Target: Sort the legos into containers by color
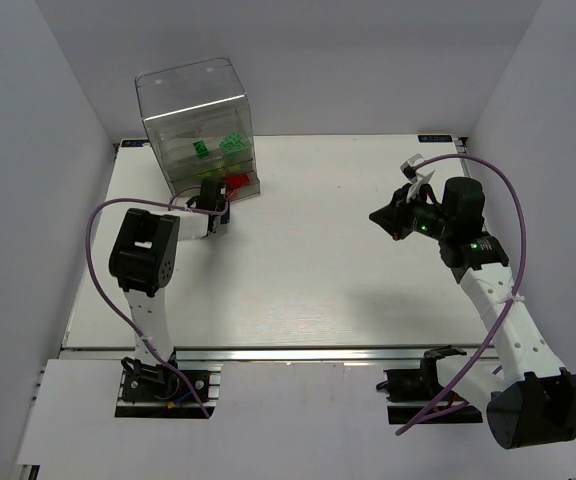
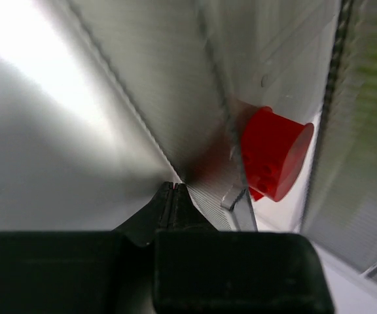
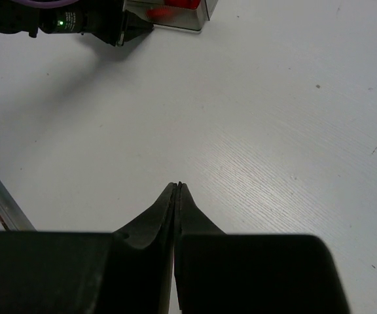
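Note:
The clear plastic cabinet [image 1: 196, 125] stands at the table's far left. Green legos [image 1: 201, 149] and a lighter green one [image 1: 232, 142] lie in its upper tiers. Red legos [image 1: 236, 181] lie in the bottom drawer [image 2: 175, 104], and one shows close up in the left wrist view [image 2: 275, 154]. My left gripper [image 1: 214, 199] is shut and empty, its tips [image 2: 173, 188] pressed against the front of the bottom drawer. My right gripper [image 1: 379, 217] is shut and empty, held above the bare table at the right [image 3: 177, 185]. The cabinet's corner with red inside also shows in the right wrist view [image 3: 169, 14].
White walls close in the table on the left, back and right. The left arm's wrist [image 3: 57, 23] shows at the top left of the right wrist view. The table's aluminium front rail [image 1: 268, 352] runs along the near edge.

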You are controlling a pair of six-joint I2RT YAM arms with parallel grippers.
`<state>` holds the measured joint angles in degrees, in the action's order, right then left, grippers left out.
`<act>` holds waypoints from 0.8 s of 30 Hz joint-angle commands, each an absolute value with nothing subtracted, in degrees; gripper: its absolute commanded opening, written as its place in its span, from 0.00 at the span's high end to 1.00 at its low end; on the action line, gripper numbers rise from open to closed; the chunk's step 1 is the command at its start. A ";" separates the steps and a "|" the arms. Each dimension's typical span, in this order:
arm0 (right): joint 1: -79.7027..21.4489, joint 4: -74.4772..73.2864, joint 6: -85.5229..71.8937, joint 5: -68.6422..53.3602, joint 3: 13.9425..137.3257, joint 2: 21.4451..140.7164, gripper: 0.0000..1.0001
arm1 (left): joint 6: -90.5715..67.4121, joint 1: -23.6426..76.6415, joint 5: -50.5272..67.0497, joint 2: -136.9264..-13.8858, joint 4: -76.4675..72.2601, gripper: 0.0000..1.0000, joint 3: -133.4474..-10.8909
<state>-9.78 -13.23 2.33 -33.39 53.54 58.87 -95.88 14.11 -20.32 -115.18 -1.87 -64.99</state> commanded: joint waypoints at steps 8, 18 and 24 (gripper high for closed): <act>-10.11 -10.99 3.87 -33.22 53.09 59.41 1.00 | -95.80 11.25 -18.28 -120.67 -4.65 1.00 -69.34; -10.11 -10.99 4.31 -33.31 52.91 60.47 1.00 | -92.90 9.49 -16.44 -121.90 -6.50 1.00 -71.02; -10.02 -11.16 4.75 -33.57 52.74 61.08 1.00 | -90.97 8.96 -13.46 -121.90 -11.42 0.97 -69.09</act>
<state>-9.87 -13.10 3.77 -33.19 53.41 60.86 -93.41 9.74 -15.33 -121.49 -9.63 -70.26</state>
